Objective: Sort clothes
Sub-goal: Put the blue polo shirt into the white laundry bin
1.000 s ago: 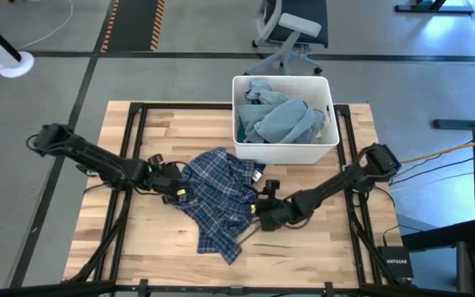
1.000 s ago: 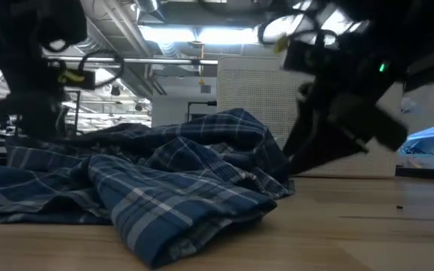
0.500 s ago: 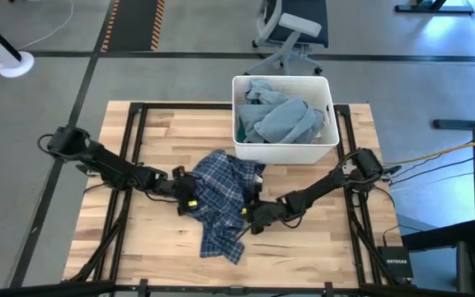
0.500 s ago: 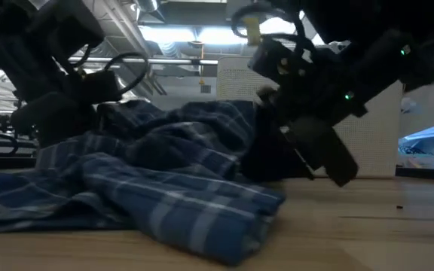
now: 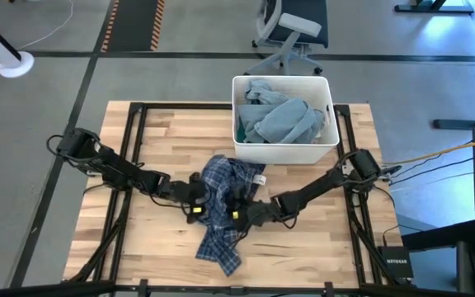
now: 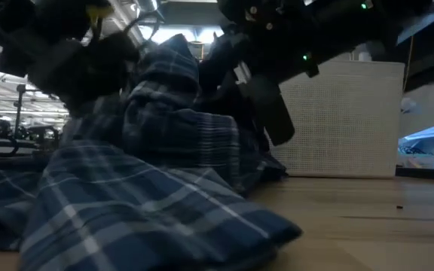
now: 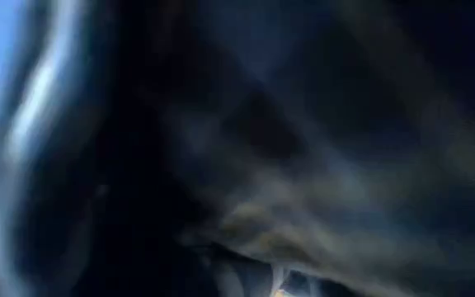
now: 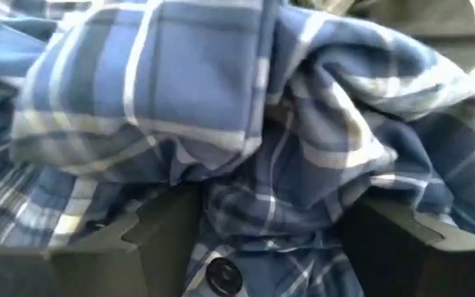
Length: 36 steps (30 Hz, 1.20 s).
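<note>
One dark blue plaid garment [image 5: 221, 206] lies bunched near the middle of the wooden surface [image 5: 163, 132], pushed up into a ridge between the two arms, with a tail of cloth trailing toward the near edge. In the low view the plaid garment [image 6: 149, 188] rises in a tall fold at the centre and spreads flat across the foreground.

There is one white bin [image 5: 285, 153] at the far side of the surface, just beyond the plaid cloth. Inside it sits a heap of light blue-grey clothes [image 5: 279, 115], filling most of the bin; how many pieces make up the heap cannot be told. In the low view the bin [image 6: 337, 120] shows a finely perforated side wall.

Two arms work at the garment. The left gripper [image 5: 195, 195] presses into the plaid cloth from its left side; its fingers are buried in fabric, and the left wrist view shows only dark blur, so whether anything is pinched cannot be told. The right gripper [image 5: 239, 214] pushes into the cloth from the right. In the right wrist view its two dark fingers [image 8: 167, 227] stand wide apart, with plaid folds and a dark button [image 8: 218, 272] lying between them.
</note>
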Motion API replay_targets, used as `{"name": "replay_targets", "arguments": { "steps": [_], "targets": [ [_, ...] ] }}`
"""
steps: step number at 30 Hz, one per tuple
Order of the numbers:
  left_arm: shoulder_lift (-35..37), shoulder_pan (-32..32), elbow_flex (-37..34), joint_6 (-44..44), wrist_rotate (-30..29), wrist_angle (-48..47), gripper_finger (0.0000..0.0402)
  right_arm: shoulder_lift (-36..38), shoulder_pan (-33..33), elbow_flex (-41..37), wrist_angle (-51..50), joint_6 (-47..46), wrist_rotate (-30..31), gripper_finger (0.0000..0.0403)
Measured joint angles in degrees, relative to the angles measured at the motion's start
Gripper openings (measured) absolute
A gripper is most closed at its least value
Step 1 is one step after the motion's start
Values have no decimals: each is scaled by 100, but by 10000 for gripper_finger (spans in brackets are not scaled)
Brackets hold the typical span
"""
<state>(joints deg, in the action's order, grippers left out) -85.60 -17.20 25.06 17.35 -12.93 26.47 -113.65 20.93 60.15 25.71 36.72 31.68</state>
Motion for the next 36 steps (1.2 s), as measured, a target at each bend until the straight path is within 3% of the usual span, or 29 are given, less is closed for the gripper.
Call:
{"name": "replay_targets", "arguments": {
  "steps": [5, 13, 23, 27, 33, 36],
  "targets": [
    [0, -5, -4, -83, 376, 787, 191, 1, -136, 89, -10, 111, -253, 280],
    [-31, -5, -15, -96, 453, 1261, 191, -76, -337, 117, 47, 173, -802, 280],
    [-33, 17, 107, -200, 522, 302, 191, -845, -359, 909, -108, 658, -823, 271],
    [-33, 2, 107, -128, 481, 252, 191, -878, -359, 1142, -723, 567, -620, 213],
    [-30, 6, 107, -127, 370, 141, 191, -854, -361, 1208, -1260, 214, -586, 38],
    [2, 3, 107, -6, 358, 149, 191, -833, -339, 1212, -1367, 93, -524, 30]
  ]
}}
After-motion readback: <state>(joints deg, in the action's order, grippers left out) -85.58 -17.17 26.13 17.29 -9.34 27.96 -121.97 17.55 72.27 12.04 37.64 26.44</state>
